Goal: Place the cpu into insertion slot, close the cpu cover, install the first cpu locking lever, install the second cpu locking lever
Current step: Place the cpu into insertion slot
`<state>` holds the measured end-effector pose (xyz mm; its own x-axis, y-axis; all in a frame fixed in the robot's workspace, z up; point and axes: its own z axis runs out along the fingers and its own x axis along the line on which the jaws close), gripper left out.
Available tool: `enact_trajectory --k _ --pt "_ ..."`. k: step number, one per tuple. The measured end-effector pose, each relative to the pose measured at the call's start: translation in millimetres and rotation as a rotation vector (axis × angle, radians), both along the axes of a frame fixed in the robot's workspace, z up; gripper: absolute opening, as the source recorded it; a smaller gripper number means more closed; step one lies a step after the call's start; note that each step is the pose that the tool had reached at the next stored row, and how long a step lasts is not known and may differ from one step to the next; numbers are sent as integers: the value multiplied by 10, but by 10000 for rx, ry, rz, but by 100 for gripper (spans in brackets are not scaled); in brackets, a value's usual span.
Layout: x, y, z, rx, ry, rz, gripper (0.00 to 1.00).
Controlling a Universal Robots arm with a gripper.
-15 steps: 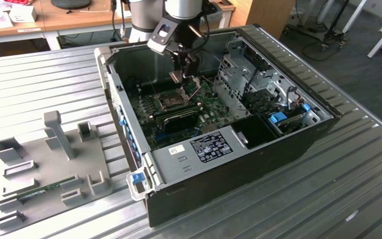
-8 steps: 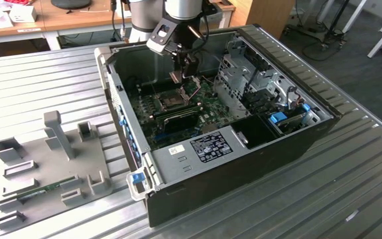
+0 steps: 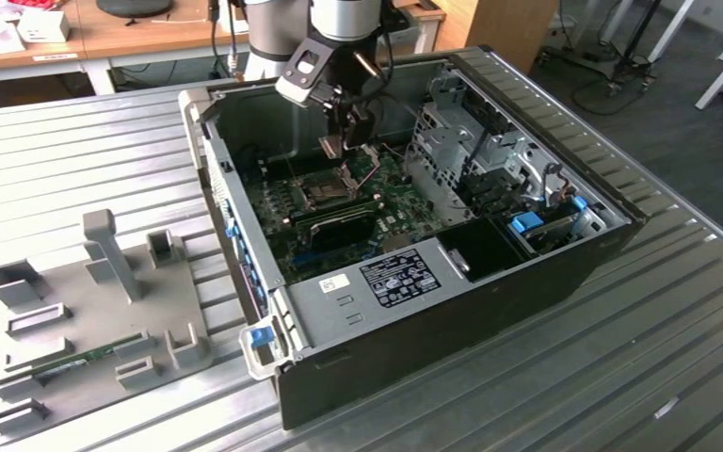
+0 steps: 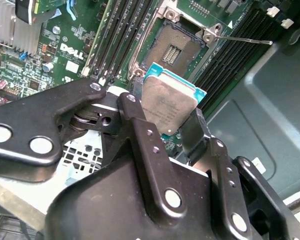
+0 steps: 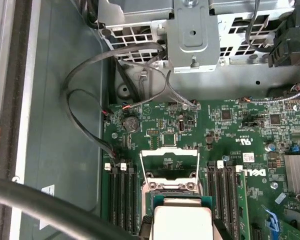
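In the exterior view my gripper (image 3: pixel 345 143) hangs inside the open computer case, a little above the insertion slot (image 3: pixel 324 196) on the green motherboard. It is shut on the cpu (image 4: pixel 166 104), a thin square silvery chip with a teal edge, pinched on two opposite sides between black fingers (image 4: pixel 131 112). In both wrist views the cpu (image 5: pixel 183 219) hovers clear of the slot (image 5: pixel 171 185), whose dark centre (image 4: pixel 173 48) lies bare. The cpu cover (image 5: pixel 170 150) stands raised on its hinge. A thin locking lever (image 4: pixel 242 39) sticks out sideways beside the slot.
Long black memory slots (image 5: pixel 121 192) flank the socket. Grey cables (image 5: pixel 85 105) loop along the case wall, and a metal drive cage (image 3: pixel 462 141) and a finned heat sink (image 5: pixel 297 172) stand close by. A grey fixture plate (image 3: pixel 98 301) lies on the slatted table at the exterior view's left.
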<state>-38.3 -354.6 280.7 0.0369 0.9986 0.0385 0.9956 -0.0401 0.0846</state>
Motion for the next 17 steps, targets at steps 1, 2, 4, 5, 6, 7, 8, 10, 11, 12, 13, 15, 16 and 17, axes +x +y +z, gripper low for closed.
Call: enact_trajectory --k 1,2,4,5,6,7,8,10,11,12,13,15,16,17 --pt "0 1 -6 0 1 49 54" --pt "0 2 -12 0 1 103 54" --pt "-2 5 -25 1 0 195 54" --pt "-4 6 -31 1 1 232 54" --pt "-8 6 -38 0 1 252 54" --pt "-14 6 -48 3 1 259 54" --pt "-22 6 -58 5 0 260 54" --pt "-39 6 -85 9 1 260 54" --pt "-46 6 -100 11 1 260 54" --pt "-52 6 -116 13 1 260 54" --pt "-58 7 -135 19 1 260 54" --pt "-67 6 -170 32 0 260 54" --pt "-72 6 -190 38 0 260 54" --pt "-75 6 -208 42 0 260 54"
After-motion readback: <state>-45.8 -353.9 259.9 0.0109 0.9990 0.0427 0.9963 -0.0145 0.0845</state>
